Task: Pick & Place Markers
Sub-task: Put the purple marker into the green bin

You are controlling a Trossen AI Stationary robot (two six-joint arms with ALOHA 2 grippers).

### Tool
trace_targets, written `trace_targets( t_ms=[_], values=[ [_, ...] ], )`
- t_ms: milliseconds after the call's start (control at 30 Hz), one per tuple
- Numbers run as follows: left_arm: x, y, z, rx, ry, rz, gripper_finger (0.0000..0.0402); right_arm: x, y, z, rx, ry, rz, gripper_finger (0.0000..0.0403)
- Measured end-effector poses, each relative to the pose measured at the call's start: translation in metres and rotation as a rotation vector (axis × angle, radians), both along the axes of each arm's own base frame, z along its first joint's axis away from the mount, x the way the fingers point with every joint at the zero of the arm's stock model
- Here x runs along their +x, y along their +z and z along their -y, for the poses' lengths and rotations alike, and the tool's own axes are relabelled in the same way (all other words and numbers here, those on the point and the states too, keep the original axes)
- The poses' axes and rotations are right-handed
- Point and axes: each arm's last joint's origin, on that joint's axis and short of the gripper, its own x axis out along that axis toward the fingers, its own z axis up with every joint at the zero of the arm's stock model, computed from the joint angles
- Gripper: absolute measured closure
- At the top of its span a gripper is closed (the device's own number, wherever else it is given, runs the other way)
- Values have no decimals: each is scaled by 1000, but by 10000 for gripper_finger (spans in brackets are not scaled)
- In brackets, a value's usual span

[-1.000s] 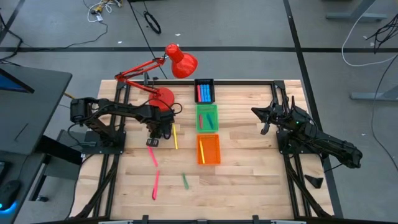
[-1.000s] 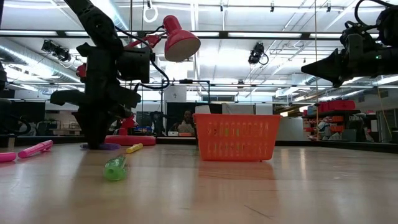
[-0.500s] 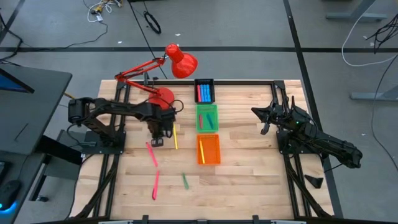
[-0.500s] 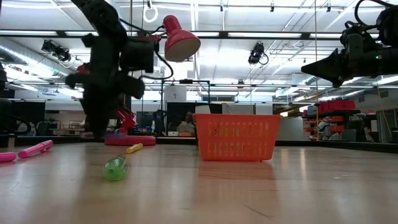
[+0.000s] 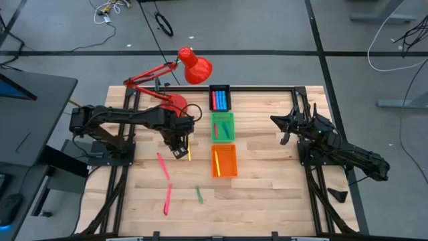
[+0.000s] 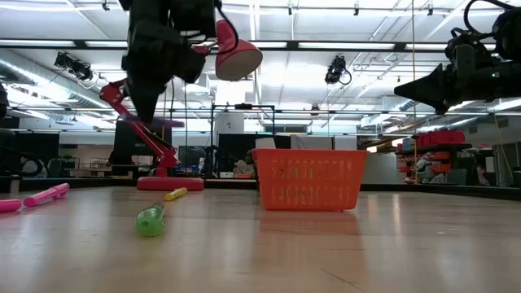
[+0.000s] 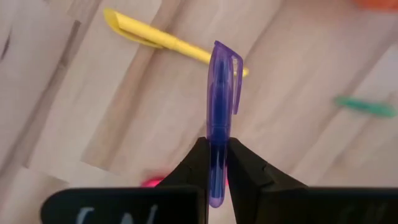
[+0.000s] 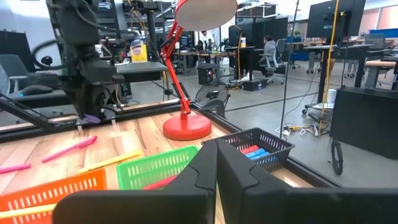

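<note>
My left gripper point(image 5: 179, 151) hangs above the table left of the orange tray point(image 5: 225, 161), shut on a purple marker point(image 7: 221, 106), which also shows in the low view as a purple marker point(image 6: 160, 122). Below it on the wood lie a yellow marker point(image 5: 188, 148), two pink markers point(image 5: 162, 165) point(image 5: 166, 199) and a green marker point(image 5: 198, 195). The black tray point(image 5: 220, 98) holds blue and red markers. The green tray point(image 5: 223, 127) and the orange tray also hold markers. My right gripper point(image 5: 284, 130) waits shut, high over the table's right side. My left gripper pinches the purple marker between its two fingers point(image 7: 198, 165) on the barrel near the end opposite the clip cap point(image 7: 216, 158). The fingers come from above, pointing down, and lie across the marker. The marker is lifted clear and lies about level.
A red desk lamp stands with its base point(image 5: 175, 105) at the table's far left, its head point(image 5: 194, 65) beyond the far edge. The three trays form a row down the table's middle. Bare wood lies right of the trays and along the near edge.
My left gripper has risen from the table with the purple marker, which lay on the wood a second ago and now hangs clear. The gripper has also moved a little toward the table's right, nearer the trays. The right arm has kept still.
</note>
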Motion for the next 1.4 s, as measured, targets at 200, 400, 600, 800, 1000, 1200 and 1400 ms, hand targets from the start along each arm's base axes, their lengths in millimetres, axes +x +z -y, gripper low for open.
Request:
trace_targets(
  t_ms=[200, 400, 600, 800, 1000, 1200, 1400],
  values=[
    [7, 20, 19, -29, 202, 16, 368, 0, 0, 0, 0, 0, 0, 392],
    [7, 23, 42, -68, 397, -3, 368, 0, 0, 0, 0, 0, 0, 392],
    [5, 23, 63, -96, 546, -23, 368, 0, 0, 0, 0, 0, 0, 392],
    [4, 22, 74, -121, 672, -40, 368, 0, 0, 0, 0, 0, 0, 392],
    [16, 12, 57, -118, 776, -75, 369, 0, 0, 0, 0, -1, 0, 392],
    [42, 14, 26, -93, 838, -43, 369, 0, 0, 0, 0, -1, 0, 392],
    [69, 10, -9, -79, 871, -46, 369, 0, 0, 0, 0, -1, 0, 392]
  ],
)
